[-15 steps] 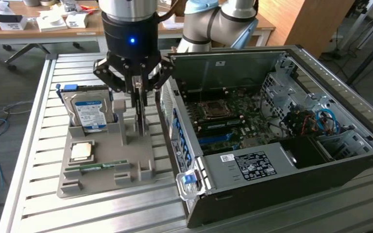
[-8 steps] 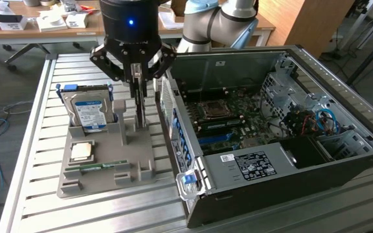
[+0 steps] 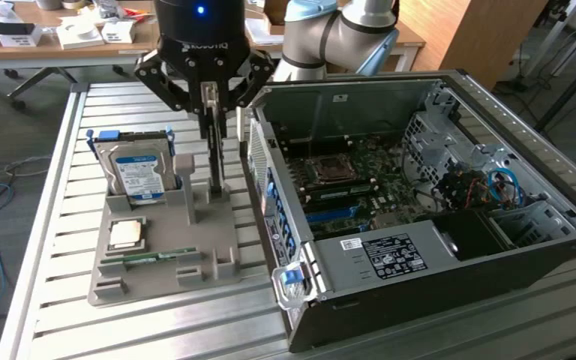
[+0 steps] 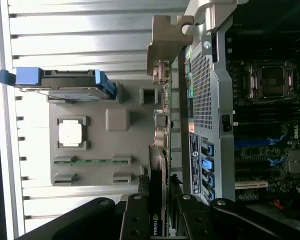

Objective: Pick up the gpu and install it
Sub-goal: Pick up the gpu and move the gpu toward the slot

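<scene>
The gpu (image 3: 215, 161) is a thin dark card standing on edge in a slot of the grey parts holder (image 3: 200, 244), just beside the open computer case (image 3: 388, 259). My gripper (image 3: 213, 114) hangs straight above it with its fingers shut on the card's top edge. In the wrist view the gpu (image 4: 158, 165) runs edge-on away from my gripper (image 4: 159, 212), with its metal bracket (image 4: 166, 45) at the far end and a black finger (image 4: 135, 217) on either side. The motherboard (image 3: 343, 176) lies exposed inside the case.
The holder also carries a hard drive (image 3: 138, 169) with a blue-white label, a square processor (image 3: 128, 234) and a green memory stick (image 3: 153, 257). All rest on a slatted metal table (image 3: 53, 225). A cluttered desk (image 3: 58, 34) stands behind.
</scene>
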`<state>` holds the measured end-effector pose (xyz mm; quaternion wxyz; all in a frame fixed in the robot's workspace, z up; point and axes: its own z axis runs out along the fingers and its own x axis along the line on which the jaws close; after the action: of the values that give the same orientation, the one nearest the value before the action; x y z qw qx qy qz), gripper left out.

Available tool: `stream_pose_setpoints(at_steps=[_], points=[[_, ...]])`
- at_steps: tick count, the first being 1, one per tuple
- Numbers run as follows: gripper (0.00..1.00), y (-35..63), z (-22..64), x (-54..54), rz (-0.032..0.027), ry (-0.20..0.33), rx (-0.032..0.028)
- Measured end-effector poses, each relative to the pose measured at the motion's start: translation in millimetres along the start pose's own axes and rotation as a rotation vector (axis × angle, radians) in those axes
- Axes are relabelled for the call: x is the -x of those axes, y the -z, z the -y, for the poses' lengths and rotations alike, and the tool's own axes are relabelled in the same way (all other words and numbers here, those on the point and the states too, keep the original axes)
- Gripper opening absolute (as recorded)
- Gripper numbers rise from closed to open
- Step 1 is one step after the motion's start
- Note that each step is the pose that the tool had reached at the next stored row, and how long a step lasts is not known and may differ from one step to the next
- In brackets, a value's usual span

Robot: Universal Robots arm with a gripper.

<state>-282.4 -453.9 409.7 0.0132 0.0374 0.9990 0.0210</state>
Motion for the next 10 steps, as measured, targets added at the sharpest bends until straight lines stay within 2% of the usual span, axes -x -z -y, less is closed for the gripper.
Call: stream_pose_setpoints(at_steps=[7, 10], points=[[0.26, 15.2, -0.7, 0.4, -0.0001, 0.000, 0.0000], [0.26, 17.4, -0.7, 0.4, 0.0001, 0.000, 0.0001]])
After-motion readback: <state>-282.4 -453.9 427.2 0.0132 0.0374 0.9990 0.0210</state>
